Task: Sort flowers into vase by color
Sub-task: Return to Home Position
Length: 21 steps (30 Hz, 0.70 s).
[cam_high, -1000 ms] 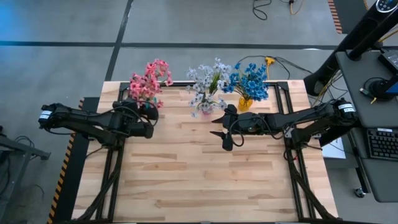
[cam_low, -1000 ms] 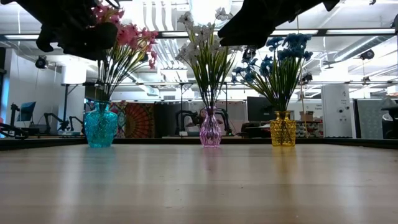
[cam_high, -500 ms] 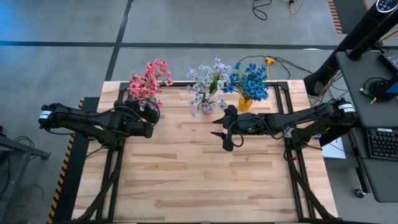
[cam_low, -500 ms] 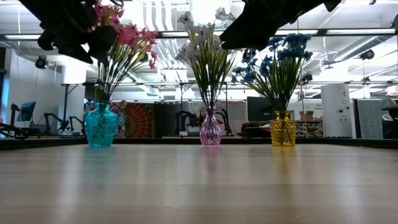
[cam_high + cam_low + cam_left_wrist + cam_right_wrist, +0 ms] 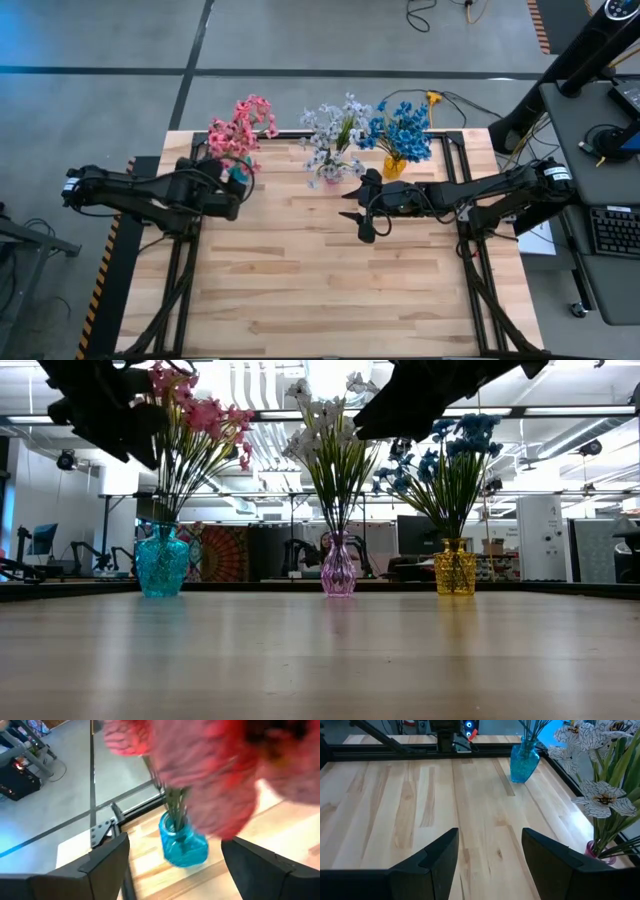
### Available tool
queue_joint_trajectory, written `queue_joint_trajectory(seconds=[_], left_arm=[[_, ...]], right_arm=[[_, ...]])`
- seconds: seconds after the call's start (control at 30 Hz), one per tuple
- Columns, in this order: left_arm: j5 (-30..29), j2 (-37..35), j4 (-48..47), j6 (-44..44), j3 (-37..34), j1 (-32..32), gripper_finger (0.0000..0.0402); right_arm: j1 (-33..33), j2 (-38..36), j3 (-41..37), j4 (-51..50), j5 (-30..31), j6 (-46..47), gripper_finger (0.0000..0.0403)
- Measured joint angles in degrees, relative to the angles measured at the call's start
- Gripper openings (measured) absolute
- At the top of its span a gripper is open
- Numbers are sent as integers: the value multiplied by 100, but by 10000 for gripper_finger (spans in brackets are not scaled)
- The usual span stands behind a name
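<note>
The pink flowers (image 5: 240, 128) stand upright in the teal vase (image 5: 182, 842) near the table's (image 5: 300, 290) far left corner, straight ahead of the left gripper (image 5: 232, 188), spread and empty, so I'd back straight off; the right gripper (image 5: 362, 206), also spread, hangs over mid-table

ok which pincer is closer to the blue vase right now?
Left. The left pincer hangs open right beside the blue vase, above table level. The right pincer is open over mid-table, far closer to the pink vase.
</note>
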Motion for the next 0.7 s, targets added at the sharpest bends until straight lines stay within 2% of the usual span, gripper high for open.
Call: queue_joint_trajectory(seconds=[0.47,0.7], left_arm=[[272,0,-806,375,614,-105,304],[745,-28,-1298,217,816,-133,304]], right_arm=[[0,0,0,-50,4,128,210],[0,0,0,-52,4,128,210]])
